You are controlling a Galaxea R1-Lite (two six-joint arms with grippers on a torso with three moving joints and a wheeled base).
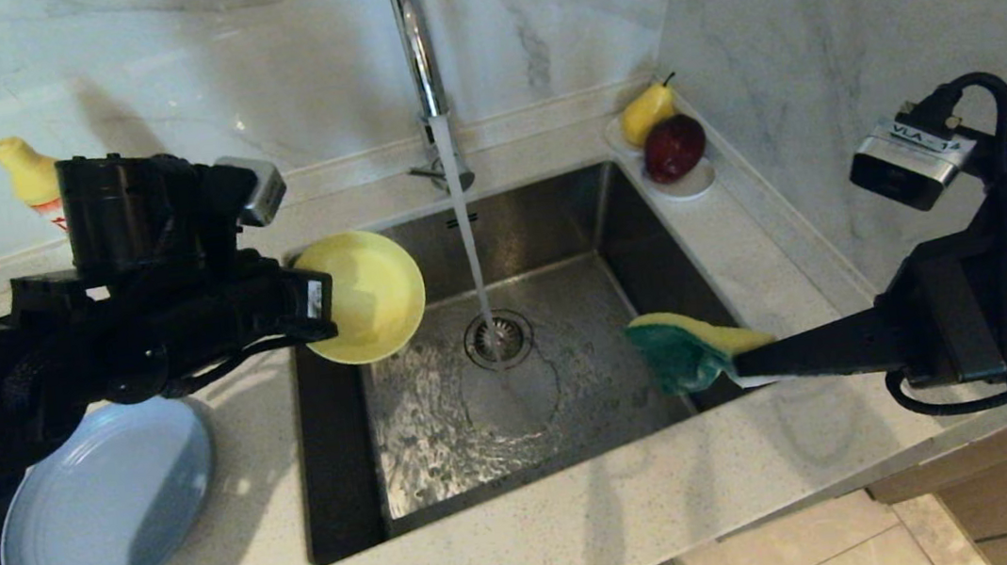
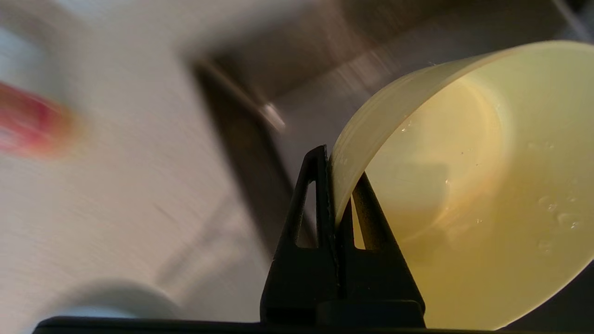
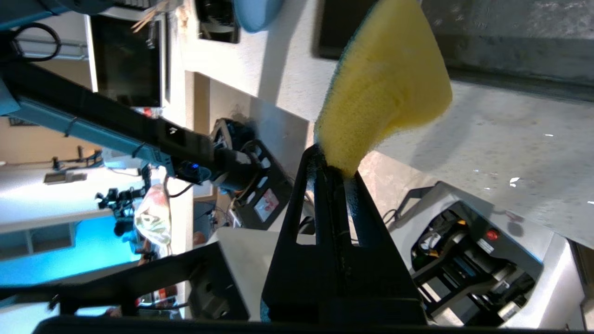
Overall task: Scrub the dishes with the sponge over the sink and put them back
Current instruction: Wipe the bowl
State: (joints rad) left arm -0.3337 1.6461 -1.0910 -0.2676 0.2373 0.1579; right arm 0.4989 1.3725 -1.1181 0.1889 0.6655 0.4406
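My left gripper (image 1: 317, 311) is shut on the rim of the yellow bowl (image 1: 367, 293), holding it tipped on its side over the left edge of the sink (image 1: 347, 490). In the left wrist view the bowl (image 2: 473, 195) has wet drops inside, and its rim is pinched in the gripper (image 2: 336, 185). My right gripper (image 1: 745, 367) is shut on the sponge (image 1: 686, 349), green face toward the basin, over the sink's right edge. The sponge's yellow face (image 3: 385, 88) bulges out of the gripper (image 3: 336, 164). The grey-blue plate (image 1: 102, 503) lies on the counter at left. The teal bowl is out of view.
Water runs from the chrome tap (image 1: 419, 55) onto the drain strainer (image 1: 498, 338). A white dish (image 1: 691, 181) with a pear and a dark red fruit sits at the sink's back right corner. A yellow bottle top (image 1: 26, 171) shows behind the left arm.
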